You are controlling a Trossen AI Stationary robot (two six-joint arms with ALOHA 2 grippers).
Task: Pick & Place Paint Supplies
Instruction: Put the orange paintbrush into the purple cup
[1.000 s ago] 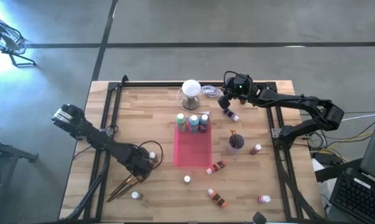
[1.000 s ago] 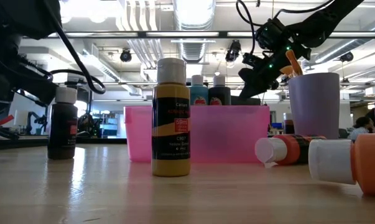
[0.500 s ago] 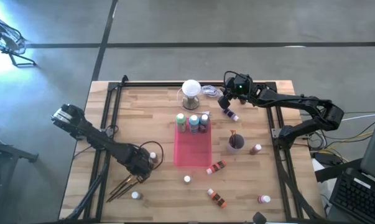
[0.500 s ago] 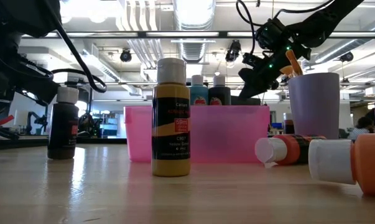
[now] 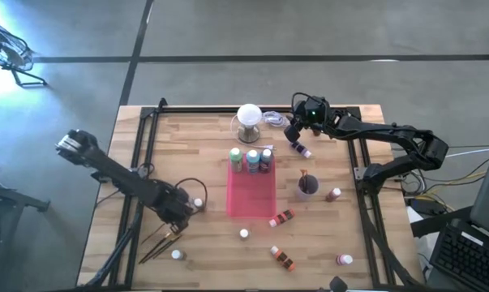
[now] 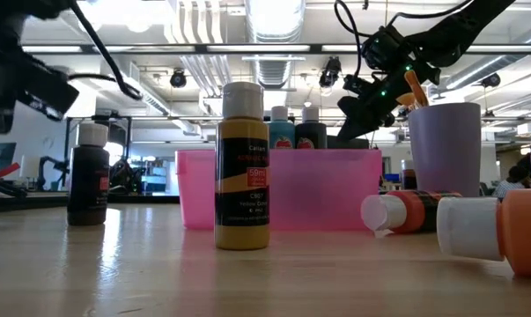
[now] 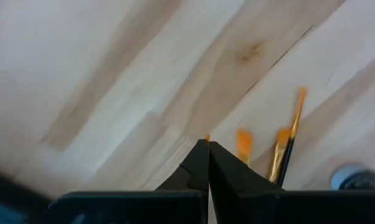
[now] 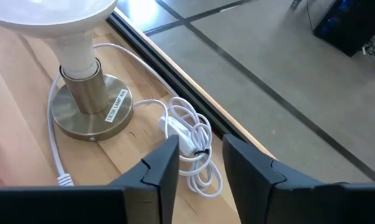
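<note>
My left claw is pinched shut on a thin brush over the wooden surface beside other brushes, my right claw narrowly parted near the lamp base, while the yellow paint bottle bears unreadable label text.

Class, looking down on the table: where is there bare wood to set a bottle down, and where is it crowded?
Bare: the wood between the lamp and the left gripper, and the near corner left of the brushes. Crowded: right of the pink tray, around the purple cup and scattered bottles.
</note>
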